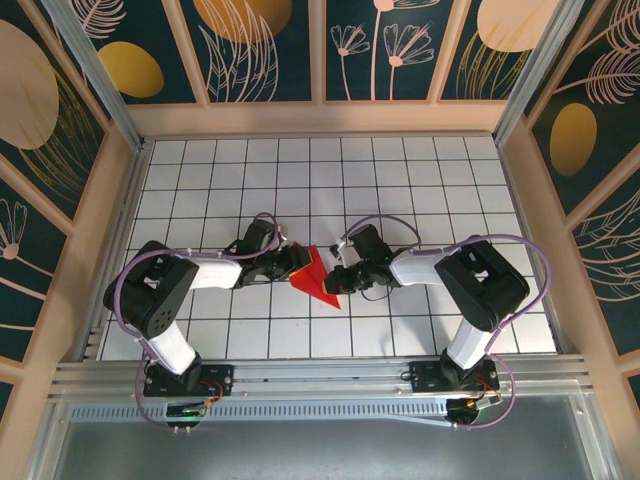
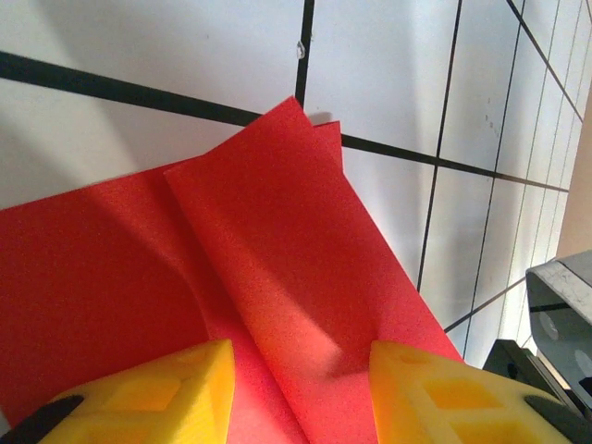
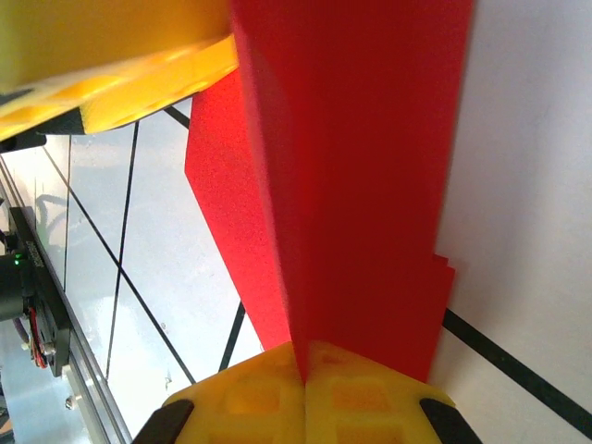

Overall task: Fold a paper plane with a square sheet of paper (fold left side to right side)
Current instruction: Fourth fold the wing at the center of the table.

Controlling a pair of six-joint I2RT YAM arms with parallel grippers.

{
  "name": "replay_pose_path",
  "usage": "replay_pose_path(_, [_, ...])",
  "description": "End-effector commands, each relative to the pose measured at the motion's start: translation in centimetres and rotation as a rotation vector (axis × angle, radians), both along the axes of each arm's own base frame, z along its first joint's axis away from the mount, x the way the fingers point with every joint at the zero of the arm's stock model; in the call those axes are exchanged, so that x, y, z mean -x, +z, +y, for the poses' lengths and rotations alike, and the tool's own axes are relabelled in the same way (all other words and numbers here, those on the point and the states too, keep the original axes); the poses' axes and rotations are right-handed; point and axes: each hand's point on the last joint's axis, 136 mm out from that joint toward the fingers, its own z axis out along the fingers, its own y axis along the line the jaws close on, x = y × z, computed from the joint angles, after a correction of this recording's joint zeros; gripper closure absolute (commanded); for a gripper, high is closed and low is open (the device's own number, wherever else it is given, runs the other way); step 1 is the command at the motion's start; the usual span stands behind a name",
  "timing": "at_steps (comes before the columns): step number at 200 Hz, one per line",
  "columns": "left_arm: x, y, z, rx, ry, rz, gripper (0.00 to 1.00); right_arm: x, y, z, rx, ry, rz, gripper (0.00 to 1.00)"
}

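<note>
Red paper (image 1: 318, 274), folded to a narrow pointed shape with one raised flap, sits on the counter (image 1: 400, 180) between the two tools, its long axis running roughly away from the bases. The right tool (image 3: 303, 384) is pressed together, pinching the paper's edge. The left tool (image 2: 301, 393) is spread, straddling the flap.

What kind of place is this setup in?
Probably a robot lab cell: a white gridded table, floral wall panels boxing it in, left arm and right arm bolted to a metal rail.
</note>
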Motion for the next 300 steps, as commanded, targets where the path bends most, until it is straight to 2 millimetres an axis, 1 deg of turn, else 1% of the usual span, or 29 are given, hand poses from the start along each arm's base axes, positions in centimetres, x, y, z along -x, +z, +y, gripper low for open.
replay_pose_path(1, [0.3,-1.9,0.7,-0.073,0.005,0.034,0.58,0.1,0.0,0.1,-0.018,0.002,0.016,0.97])
replay_pose_path(55, [0.4,-2.7,1.2,-0.118,0.006,0.046,0.58,-0.2,1.1,0.5,-0.043,0.004,0.0,0.9])
replay_pose_path(91, [0.4,-3.0,1.3,-0.131,0.007,0.049,0.58,-0.3,1.7,0.8,-0.065,0.009,-0.003,0.85])
replay_pose_path(115, [0.4,-3.0,1.3,-0.132,0.006,0.05,0.58,-0.6,2.7,0.8,-0.086,0.002,-0.017,0.79])
replay_pose_path(135, [0.4,-3.1,1.3,-0.132,0.005,0.053,0.58,-1.0,3.8,0.5,-0.103,-0.01,-0.036,0.72])
replay_pose_path(162, [0.4,-3.0,1.3,-0.133,0.003,0.051,0.58,-2.1,5.4,-0.6,-0.129,-0.039,-0.065,0.64])
replay_pose_path(182, [0.4,-3.0,1.4,-0.133,0.006,0.049,0.58,-3.1,6.1,-1.4,-0.157,-0.059,-0.073,0.61])
replay_pose_path(193, [0.4,-3.0,1.4,-0.132,0.007,0.048,0.58,-3.4,6.1,-1.6,-0.16,-0.058,-0.07,0.61])
replay_pose_path(215, [0.4,-2.9,1.3,-0.13,0.007,0.045,0.58,-3.8,5.7,-1.1,-0.161,-0.039,-0.065,0.61])
replay_pose_path(263, [0.3,-2.8,1.4,-0.13,0.008,0.042,0.58,-3.9,5.0,0.4,-0.186,-0.017,-0.049,0.62])
replay_pose_path(300, [0.4,-2.8,1.3,-0.13,0.006,0.042,0.58,-4.1,4.6,1.0,-0.188,-0.008,-0.039,0.63])
